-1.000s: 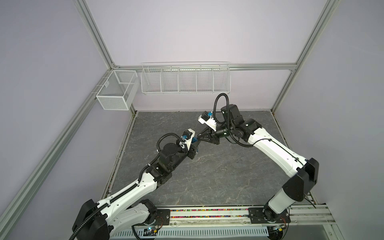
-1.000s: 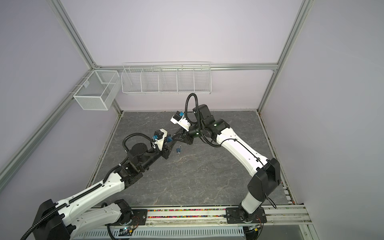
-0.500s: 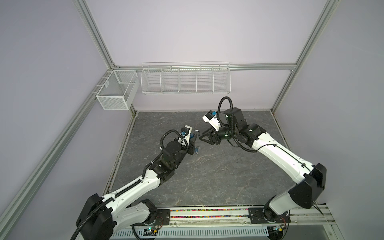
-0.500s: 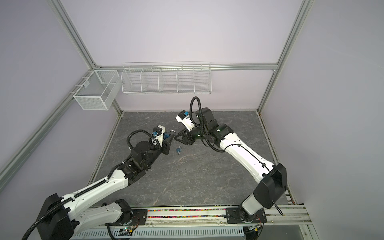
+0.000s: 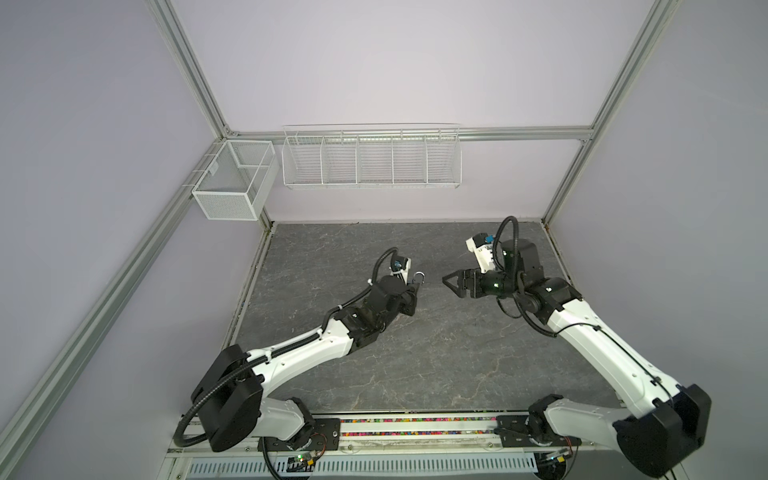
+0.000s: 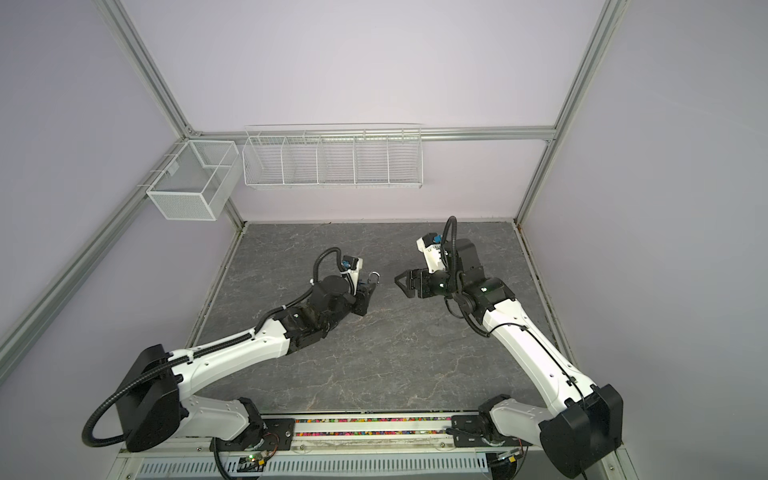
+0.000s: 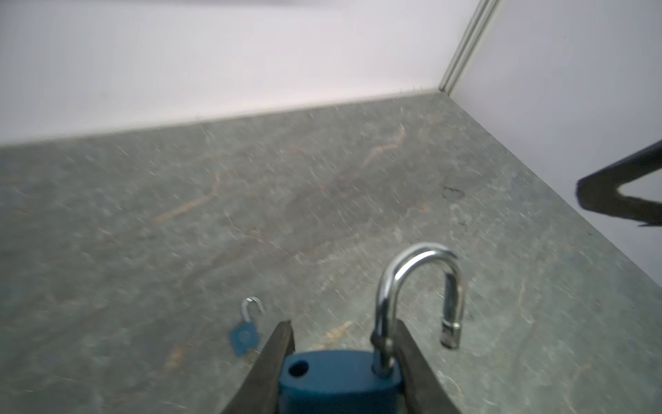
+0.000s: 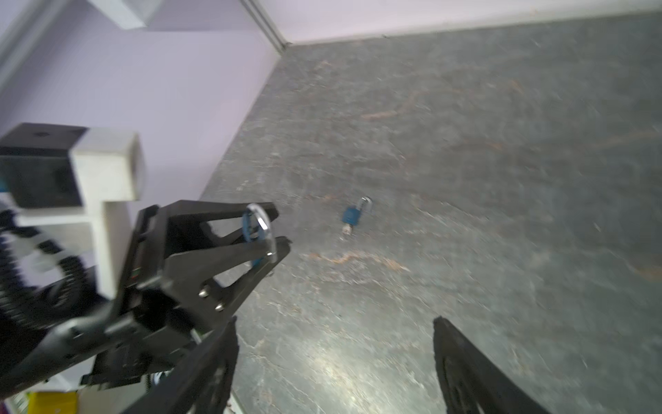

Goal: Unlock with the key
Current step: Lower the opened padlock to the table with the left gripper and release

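My left gripper (image 7: pixel 342 324) is shut on the body of a blue padlock (image 7: pixel 336 376). Its silver shackle (image 7: pixel 419 286) stands swung open, one leg clear of the body. In both top views this gripper (image 5: pixel 413 291) (image 6: pixel 368 289) is low over the middle of the grey floor, with the shackle (image 5: pixel 419 277) poking out past the fingers. My right gripper (image 5: pixel 451 286) (image 8: pixel 335 322) stands open and holds nothing, a short way to the right and pointing at the padlock. The key is hidden from view.
A second, small blue padlock (image 8: pixel 353 215) (image 7: pixel 245 335) lies on the floor beyond the left gripper, shackle open, with a silver stub at its base. White wire baskets (image 5: pixel 235 183) (image 5: pixel 370 158) hang on the back wall. Walls close in the floor (image 5: pixel 436 353).
My right gripper has let go, opened wide and drawn back to the right, away from the left gripper. The left gripper has sunk a little, still holding the padlock.
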Motion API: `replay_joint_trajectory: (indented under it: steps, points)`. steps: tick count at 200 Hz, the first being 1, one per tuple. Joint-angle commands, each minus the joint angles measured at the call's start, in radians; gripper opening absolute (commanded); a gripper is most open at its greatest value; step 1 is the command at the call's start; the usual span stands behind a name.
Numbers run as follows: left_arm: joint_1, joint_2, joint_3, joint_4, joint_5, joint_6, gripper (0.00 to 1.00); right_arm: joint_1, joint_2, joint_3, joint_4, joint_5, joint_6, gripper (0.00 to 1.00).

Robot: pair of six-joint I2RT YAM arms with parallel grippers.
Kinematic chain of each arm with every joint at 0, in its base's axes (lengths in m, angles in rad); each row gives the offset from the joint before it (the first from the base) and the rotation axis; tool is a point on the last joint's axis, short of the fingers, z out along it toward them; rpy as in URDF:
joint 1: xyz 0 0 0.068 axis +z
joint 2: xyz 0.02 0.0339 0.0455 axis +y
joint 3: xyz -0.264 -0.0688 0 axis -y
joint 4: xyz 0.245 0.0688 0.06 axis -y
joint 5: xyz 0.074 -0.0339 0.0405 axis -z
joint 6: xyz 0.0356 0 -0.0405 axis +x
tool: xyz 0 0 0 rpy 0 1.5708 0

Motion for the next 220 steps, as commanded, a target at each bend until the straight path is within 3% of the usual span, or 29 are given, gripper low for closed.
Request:
replay_joint_trajectory:
  steps: [1, 47, 74, 162, 184, 203, 220]
  points:
    - [-0.014, 0.084, 0.064, -0.100, 0.081, -0.221, 0.00, -0.052, -0.044, -0.087, -0.048, 0.070, 0.095, 0.87]
    - [-0.053, 0.357, 0.314, -0.399, 0.093, -0.266, 0.00, -0.089, -0.088, -0.232, -0.023, 0.126, 0.131, 0.90]
    - [-0.056, 0.490, 0.417, -0.480, 0.108, -0.278, 0.00, -0.110, -0.083, -0.245, -0.053, 0.168, 0.124, 0.91]
    - [-0.056, 0.626, 0.510, -0.600, 0.027, -0.279, 0.00, -0.145, -0.059, -0.270, -0.021, 0.141, 0.118, 0.93]
    - [-0.056, 0.630, 0.504, -0.604, 0.029, -0.283, 0.11, -0.144, -0.067, -0.272, -0.017, 0.153, 0.116, 0.93]
    - [-0.056, 0.622, 0.507, -0.609, 0.033, -0.285, 0.32, -0.144, -0.071, -0.271, -0.015, 0.166, 0.113, 0.93]
    - [-0.056, 0.606, 0.514, -0.617, 0.030, -0.280, 0.44, -0.145, -0.071, -0.273, -0.014, 0.191, 0.112, 0.93]
